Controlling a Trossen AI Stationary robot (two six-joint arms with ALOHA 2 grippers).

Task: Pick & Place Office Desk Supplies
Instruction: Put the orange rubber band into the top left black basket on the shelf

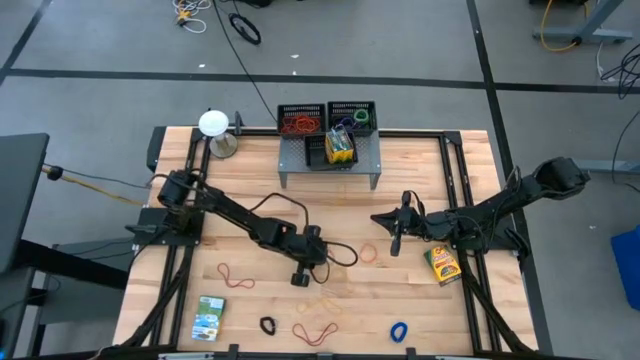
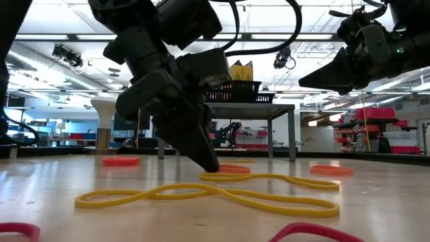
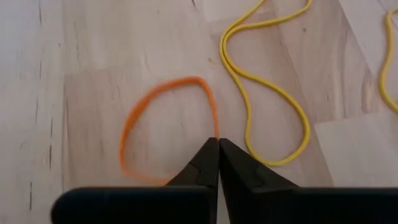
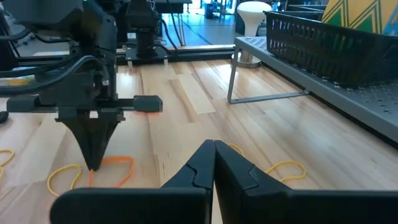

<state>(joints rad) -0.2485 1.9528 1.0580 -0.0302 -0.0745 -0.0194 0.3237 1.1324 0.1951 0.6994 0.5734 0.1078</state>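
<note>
Now | left tool (image 3: pixel 217 144) closed, pinching orange band (image 3: pixel 134 124) edge | band's long axis along fingers | right tool (image 4: pixel 214 147) closed, empty

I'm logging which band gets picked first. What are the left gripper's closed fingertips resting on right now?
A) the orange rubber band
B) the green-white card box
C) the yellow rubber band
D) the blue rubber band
A: in the left wrist view the shut left gripper has its tips on the edge of the orange rubber band, with the yellow rubber band lying just beside it.
</note>
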